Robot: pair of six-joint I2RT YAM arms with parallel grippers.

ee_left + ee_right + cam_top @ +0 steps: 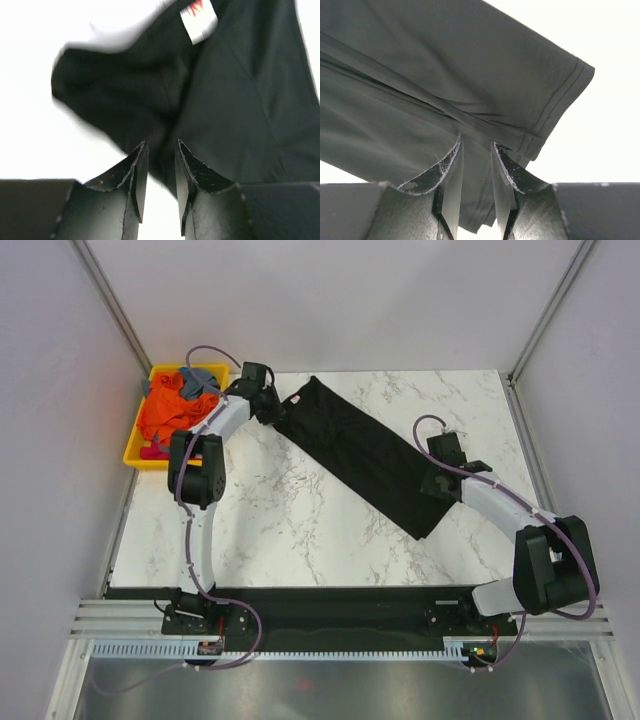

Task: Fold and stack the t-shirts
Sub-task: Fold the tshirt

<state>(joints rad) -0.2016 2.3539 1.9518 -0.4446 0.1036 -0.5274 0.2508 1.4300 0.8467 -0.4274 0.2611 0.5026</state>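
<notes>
A large black t-shirt (360, 450) lies as a long narrow strip, running diagonally from the back left to the front right of the marble table. My left gripper (272, 408) is at its neck end. In the left wrist view the jaws (161, 145) stand close together on the black cloth (225, 100), near its small white neck label (199, 20). My right gripper (437, 485) is at the hem end. In the right wrist view the jaws (476, 142) are nearly shut, with stitched hem cloth (420, 75) beneath them. An orange t-shirt (170, 410) and a grey-blue one (200, 380) lie crumpled in the tray.
A yellow plastic tray (135, 455) stands at the table's back left edge, just left of my left arm. Grey walls close in the table on the left, back and right. Bare marble (290, 520) lies in front of the black strip.
</notes>
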